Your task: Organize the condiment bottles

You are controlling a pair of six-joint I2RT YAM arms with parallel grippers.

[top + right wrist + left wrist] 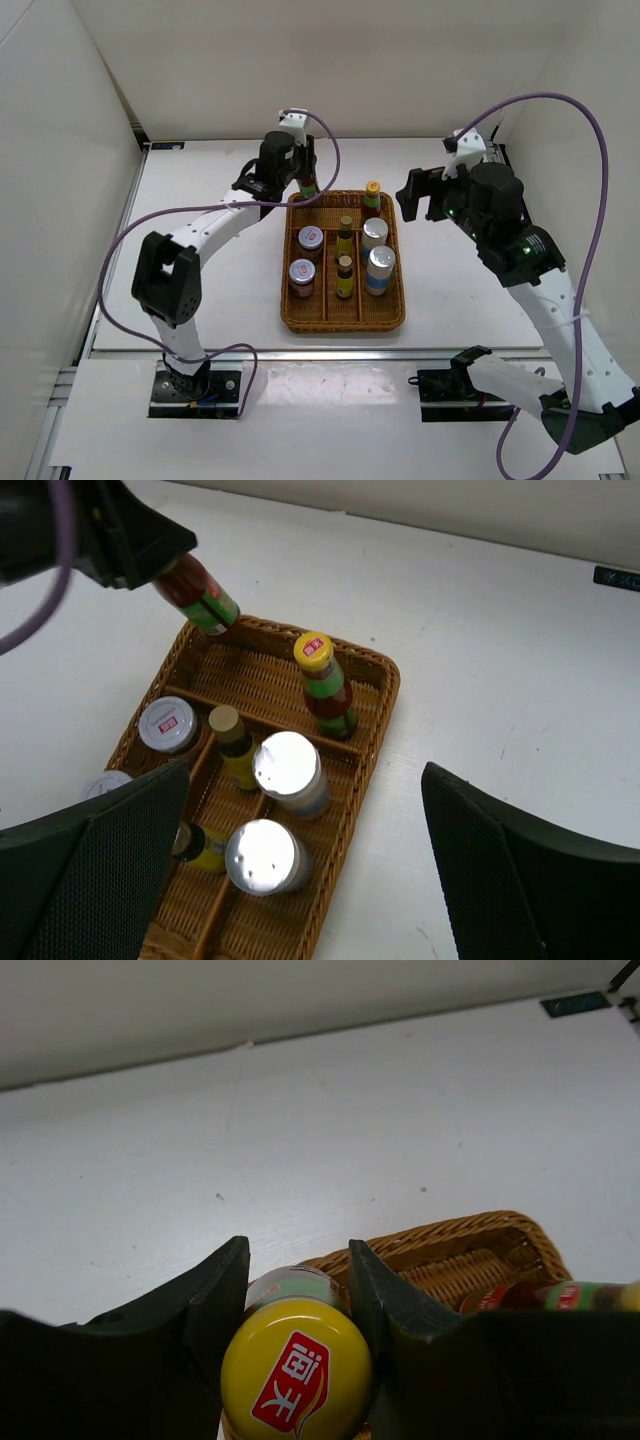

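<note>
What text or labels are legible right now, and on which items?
"海天", white on a red patch, on the yellow cap of the sauce bottle in the left gripper.
Red patch on the other sauce bottle cap: too small to read.
Marks on the pink-lidded jars: too small.
Bottle body labels: blurred.

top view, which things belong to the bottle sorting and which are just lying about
job: held sauce bottle, second sauce bottle, pink-lidded jars, yellow-labelled mini bottles, silver-lidded cylinders
just there: wicker tray (only holds them), purple cables
</note>
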